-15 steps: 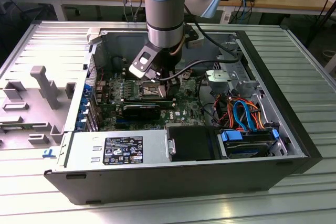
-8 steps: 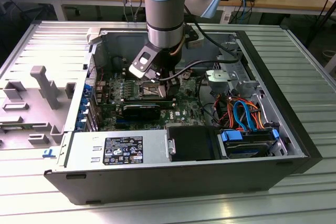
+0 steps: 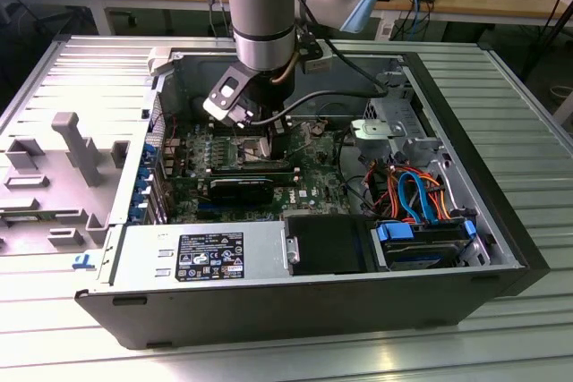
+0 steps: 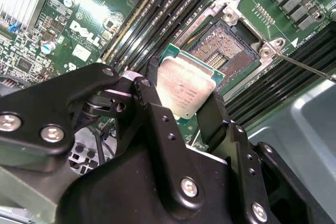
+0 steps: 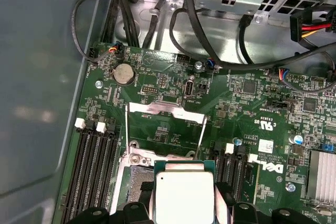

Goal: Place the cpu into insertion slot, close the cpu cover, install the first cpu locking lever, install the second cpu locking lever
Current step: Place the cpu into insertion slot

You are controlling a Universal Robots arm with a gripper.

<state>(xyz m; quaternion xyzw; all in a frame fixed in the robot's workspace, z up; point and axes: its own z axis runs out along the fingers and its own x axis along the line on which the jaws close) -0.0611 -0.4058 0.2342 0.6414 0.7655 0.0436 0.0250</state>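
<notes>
**Over the slot: the chip sits in my claw**

Inside the open computer case (image 3: 501, 248), my arm (image 3: 260, 6) reaches down to the green board (image 5: 247, 98). I watch through 3 cameras.

My claw (image 4: 184, 95) is closed to a narrow gap and holds the cpu (image 4: 185, 90). Its 2 black fingers (image 4: 212, 114) press on 2 opposite sides of the chip. The shiny grey top of the cpu faces up, and a thin green edge shows around it. In the first wrist view I see the cpu (image 5: 184, 195) between the tips of the claw (image 5: 184, 199) too.

The cpu hangs right over the insertion slot (image 4: 226, 45) and hides 1 part of it. In the second wrist view the chip looks tilted. I cannot tell if it touches the slot. The rest of the slot is bare, and I can see its dark middle and its silver rim.

The cpu cover (image 5: 165, 109) is open. It stands tipped back at the far side of the slot, and I can see the board through its window.

A thin metal rod (image 4: 304, 66) sticks out from 1 corner of the slot. Long black memory slots (image 5: 92, 166) run along both sides of it. A round battery (image 5: 124, 73) sits on the board beyond the cover.
</notes>
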